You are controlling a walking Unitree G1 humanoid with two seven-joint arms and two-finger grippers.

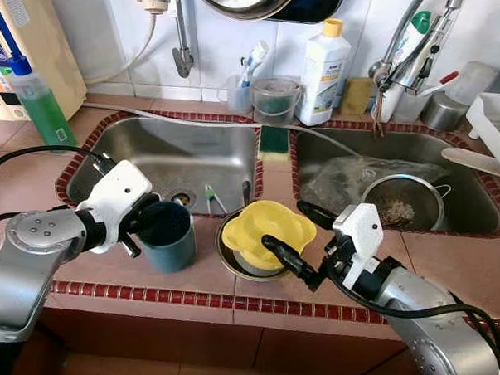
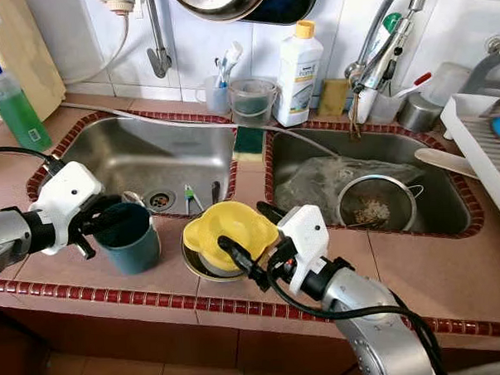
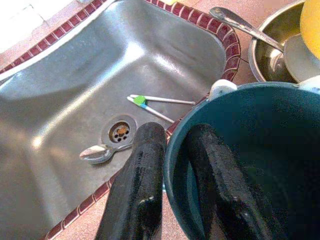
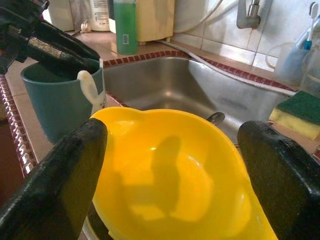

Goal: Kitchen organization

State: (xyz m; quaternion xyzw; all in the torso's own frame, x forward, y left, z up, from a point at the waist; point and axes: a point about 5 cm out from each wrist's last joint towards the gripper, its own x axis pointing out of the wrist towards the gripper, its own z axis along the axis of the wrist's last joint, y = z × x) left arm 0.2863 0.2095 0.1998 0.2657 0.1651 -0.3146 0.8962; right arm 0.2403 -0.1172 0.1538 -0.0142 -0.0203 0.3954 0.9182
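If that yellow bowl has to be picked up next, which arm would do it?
Probably the right. The right gripper sits open at the yellow bowl, one finger on each side. The left gripper is busy, pinching the rim of the teal cup.

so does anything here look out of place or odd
Yes: a metal spoon and a pair of joined training chopsticks lie loose by the drain of the left steel sink, and a crumpled clear plastic bag sits in the right sink beside a mesh strainer.

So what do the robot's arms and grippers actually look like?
Both arms are rounded silver metal with loose black cables. Each ends in a white, boxy wrist housing carrying two long black fingers: the left gripper and the right gripper. The left arm's joint cap has small screws.
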